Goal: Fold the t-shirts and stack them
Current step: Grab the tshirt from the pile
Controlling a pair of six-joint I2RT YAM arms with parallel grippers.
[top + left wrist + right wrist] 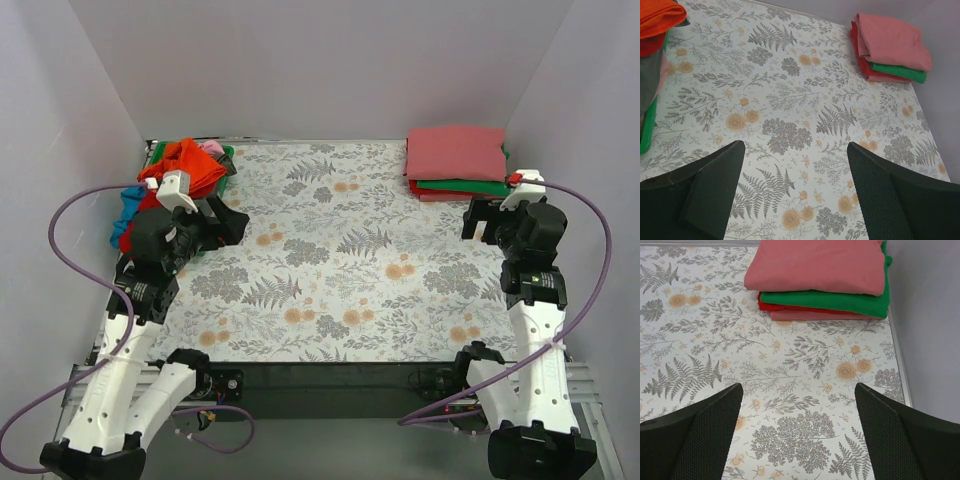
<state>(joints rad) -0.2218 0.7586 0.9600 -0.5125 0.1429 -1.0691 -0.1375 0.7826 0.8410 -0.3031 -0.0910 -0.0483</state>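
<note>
Top view: a folded stack (pixel 457 165) of t-shirts sits at 1 o'clock on the floral table cloth (pixel 340 270), coral pink on top, then green, red and pink. A loose heap (pixel 178 178) of unfolded t-shirts, orange-red uppermost, lies at 10 o'clock. The left gripper (pixel 232 222) hangs just beside the heap. The right gripper (pixel 482 212) is near the stack.

Left wrist view: the fingers are spread wide over bare patterned cloth, holding nothing. The heap shows at 10 o'clock, the stack at 1 o'clock.

Right wrist view: the fingers are likewise wide apart and empty, with the stack at 12 o'clock, edges fairly even.

The task looks partly done. Four shirts appear folded and stacked, and several crumpled ones still wait in the heap.
</note>
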